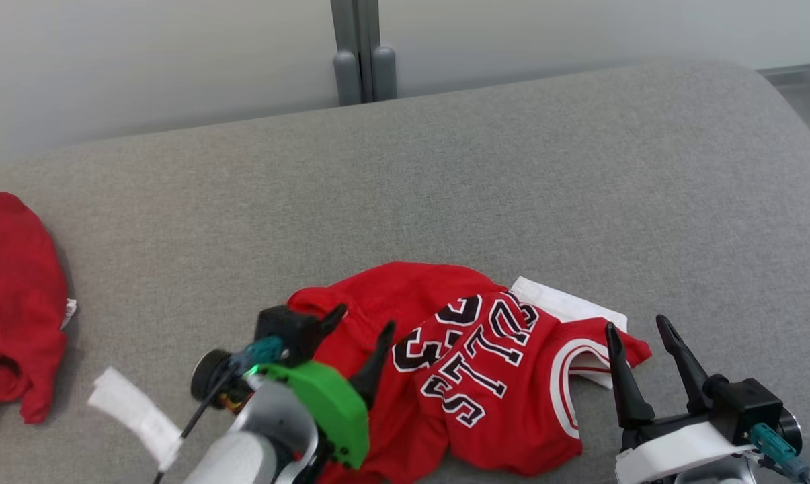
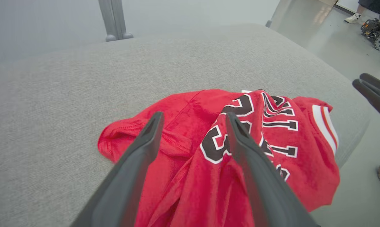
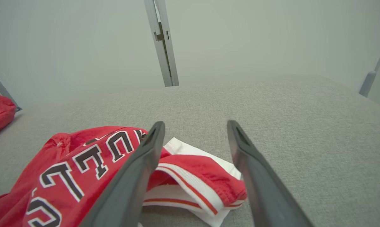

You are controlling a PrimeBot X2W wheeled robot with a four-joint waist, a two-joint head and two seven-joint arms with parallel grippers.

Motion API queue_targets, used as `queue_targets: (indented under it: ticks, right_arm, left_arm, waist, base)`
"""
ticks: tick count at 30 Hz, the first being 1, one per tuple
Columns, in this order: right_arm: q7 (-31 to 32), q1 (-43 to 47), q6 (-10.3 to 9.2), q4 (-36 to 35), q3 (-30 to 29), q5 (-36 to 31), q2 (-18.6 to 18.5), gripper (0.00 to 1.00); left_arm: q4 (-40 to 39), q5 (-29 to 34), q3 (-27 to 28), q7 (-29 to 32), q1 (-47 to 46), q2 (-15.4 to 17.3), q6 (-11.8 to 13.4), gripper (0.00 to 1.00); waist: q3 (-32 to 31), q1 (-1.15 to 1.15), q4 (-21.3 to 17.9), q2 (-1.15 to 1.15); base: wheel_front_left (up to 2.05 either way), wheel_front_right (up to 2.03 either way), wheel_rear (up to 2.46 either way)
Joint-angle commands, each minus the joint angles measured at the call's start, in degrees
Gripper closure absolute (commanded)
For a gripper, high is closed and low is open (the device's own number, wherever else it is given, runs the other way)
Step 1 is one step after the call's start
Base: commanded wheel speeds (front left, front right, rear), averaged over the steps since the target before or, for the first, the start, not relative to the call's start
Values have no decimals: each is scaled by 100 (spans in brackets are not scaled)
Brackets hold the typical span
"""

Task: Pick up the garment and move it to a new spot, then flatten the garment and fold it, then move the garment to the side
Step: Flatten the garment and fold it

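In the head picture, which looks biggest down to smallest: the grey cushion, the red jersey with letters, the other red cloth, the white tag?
1. grey cushion
2. red jersey
3. other red cloth, cut off at the edge, so it may really be bigger
4. white tag

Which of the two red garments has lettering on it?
The crumpled jersey in front of the robot, printed with black, white-edged letters and white trim; the red garment at the far left looks plain.

grey fabric surface (image 1: pixel 512 168) bears a crumpled red jersey (image 1: pixel 485 376) and another red cloth (image 1: pixel 8 302).
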Motion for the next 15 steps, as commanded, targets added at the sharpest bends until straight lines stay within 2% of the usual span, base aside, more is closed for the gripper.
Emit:
queue_targets:
  ticks: [1,3,6,11,15]
  right_arm:
    - [-4,-140,-8,-17,24,18,8,0]
    - [-3,-233,-8,-8,57,27,19,0]
    - [-4,-355,-8,11,91,50,46,0]
    - [-4,-482,-8,49,129,90,60,0]
    - [-4,-483,-8,56,84,144,69,0]
  left_arm:
    - [306,121,-132,84,-489,-120,-134,0]
    - [863,118,-220,178,-980,-365,-235,0]
    - [1742,275,-327,243,-1682,-539,-405,0]
    - [3100,445,-494,296,-2460,-653,-621,0]
    - [3840,415,-693,412,-2665,-691,-778,0]
  waist:
    - [385,0,-328,0]
    - [535,0,-471,0]
    - [712,0,-677,0]
    - [898,0,-1037,0]
    - [925,0,-1204,0]
  base:
    - [0,0,0]
    - [0,0,0]
    - [0,0,0]
    - [0,0,0]
    - [0,0,0]
